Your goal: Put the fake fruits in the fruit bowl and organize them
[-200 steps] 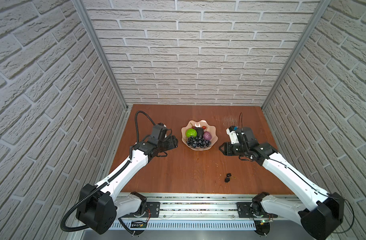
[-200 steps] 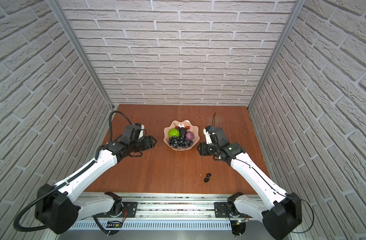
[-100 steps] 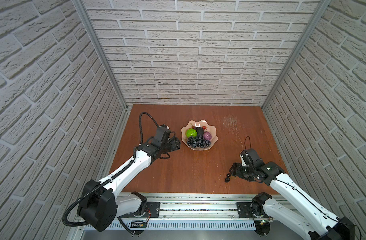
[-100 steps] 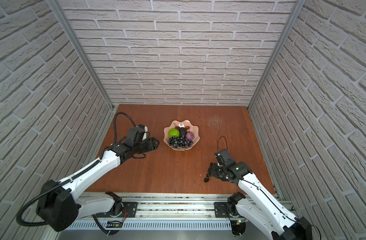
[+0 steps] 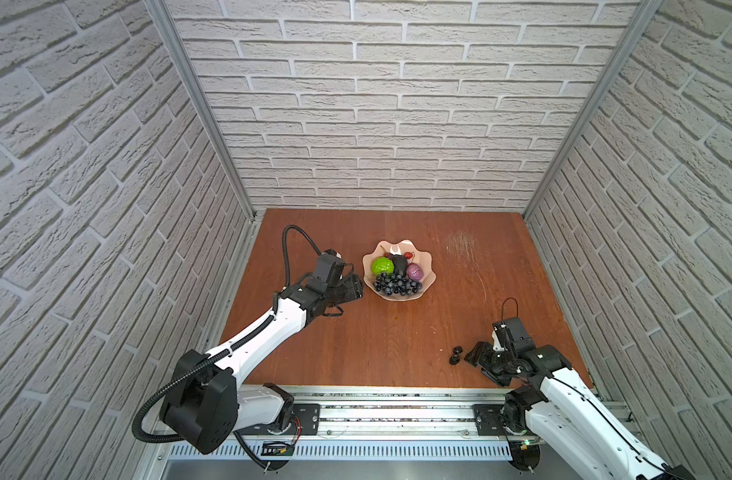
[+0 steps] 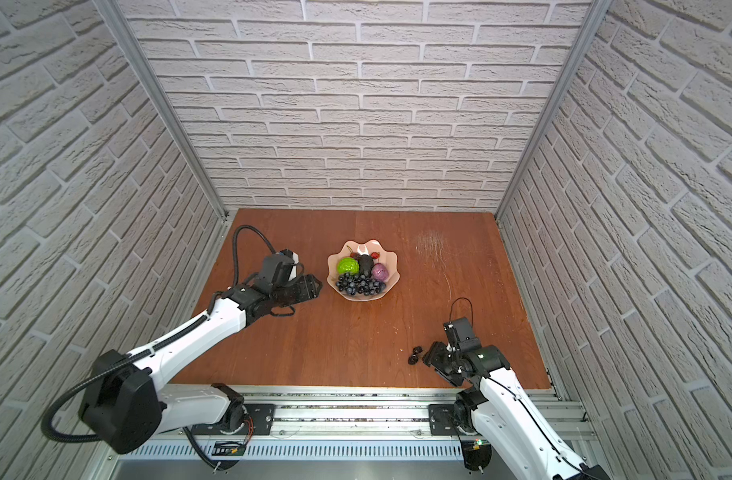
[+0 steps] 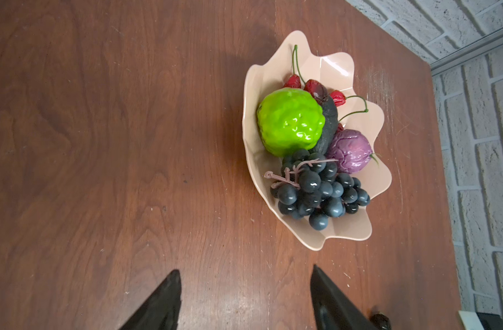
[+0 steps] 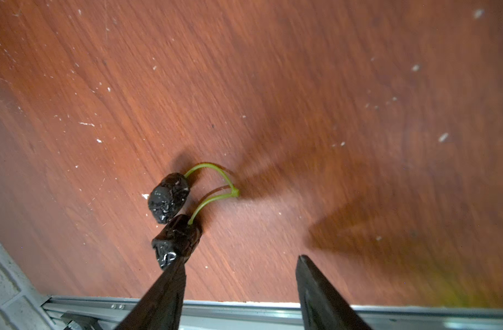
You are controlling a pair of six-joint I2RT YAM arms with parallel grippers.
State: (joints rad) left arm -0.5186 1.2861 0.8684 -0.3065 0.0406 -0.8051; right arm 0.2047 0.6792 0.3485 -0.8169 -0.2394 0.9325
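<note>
Cherries [image 8: 168, 197] lie near table [image 8: 273, 85] edge beside wide right gripper [image 8: 239, 261]; left gripper [image 7: 244, 269] wide, near bowl [image 7: 344, 231].

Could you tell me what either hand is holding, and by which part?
Nothing: left hand and right hand are open; the cherries lie on the table, ungripped.

2 high top views overlook the whole table [image 5: 397, 340]; 2 wrist views look down, close.
</note>
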